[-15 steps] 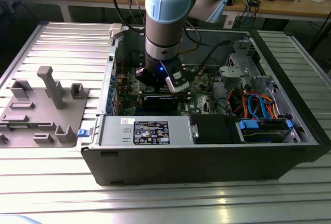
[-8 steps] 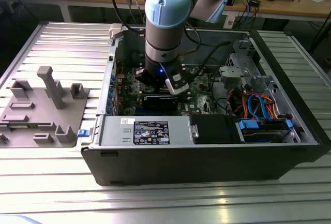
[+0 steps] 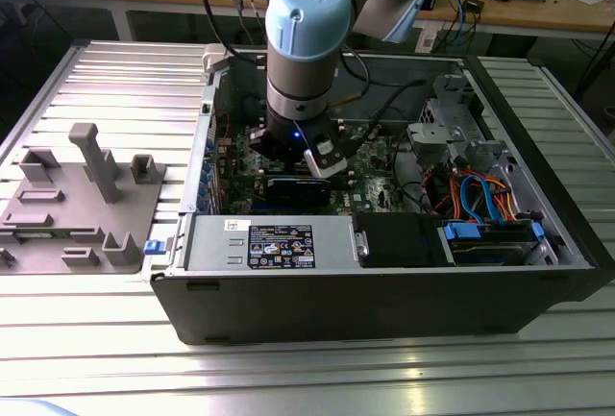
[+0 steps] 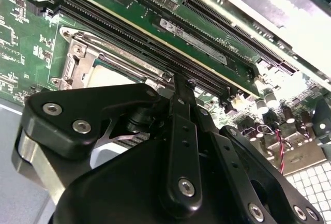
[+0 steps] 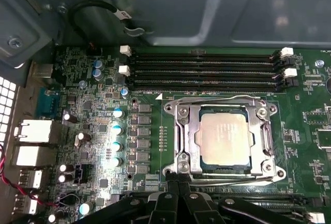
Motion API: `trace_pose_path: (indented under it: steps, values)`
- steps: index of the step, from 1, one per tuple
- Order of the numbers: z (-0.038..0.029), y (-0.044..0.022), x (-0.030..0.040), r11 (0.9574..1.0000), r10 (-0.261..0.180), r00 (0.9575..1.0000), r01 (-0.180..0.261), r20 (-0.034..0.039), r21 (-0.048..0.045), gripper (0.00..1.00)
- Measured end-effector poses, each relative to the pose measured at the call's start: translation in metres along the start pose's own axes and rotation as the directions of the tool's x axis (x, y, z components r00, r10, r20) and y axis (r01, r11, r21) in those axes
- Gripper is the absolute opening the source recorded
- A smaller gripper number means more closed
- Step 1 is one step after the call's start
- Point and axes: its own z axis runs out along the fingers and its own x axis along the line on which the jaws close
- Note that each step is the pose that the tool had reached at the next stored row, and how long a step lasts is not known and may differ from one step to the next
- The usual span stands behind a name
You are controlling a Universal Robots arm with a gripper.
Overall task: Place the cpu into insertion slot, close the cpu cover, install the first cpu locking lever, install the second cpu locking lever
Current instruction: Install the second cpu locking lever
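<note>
The cpu (image 5: 226,138) lies flat in the insertion slot, its dull silver face showing through the window of the cpu cover (image 5: 182,131). The cover is down over it, and the slot itself is hidden beneath both. Thin wire levers run along two opposite sides of the socket, one (image 5: 217,99) by the memory slots and one (image 5: 235,179) on my side. My gripper (image 5: 179,181) is shut, its black fingertips at the socket's corner by the end of the nearer lever. The second wrist view shows the same fingers (image 4: 178,92) together beside the socket (image 4: 83,61). In the exterior view the gripper (image 3: 309,161) reaches down into the open computer case.
Long black memory slots (image 5: 204,69) run just past the socket. Capacitors (image 5: 118,131) and rear ports (image 5: 33,131) sit to one side. The case (image 3: 384,301) walls surround the board, with a power supply (image 3: 279,243) and cabled drive cage (image 3: 480,205). A grey fixture plate (image 3: 82,195) lies at the exterior view's left.
</note>
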Motion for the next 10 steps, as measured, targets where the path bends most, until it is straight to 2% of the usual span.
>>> trace_pose_path:
  steps: [5,10]
  values:
    - [0.002,-0.0005,0.0015,0.9998,0.0,1.0,0.0,0.0003,-0.0177,0.11]
    - [0.0044,-0.0011,0.0024,0.9995,-0.001,1.0,0.001,0.0006,-0.0312,0.11]
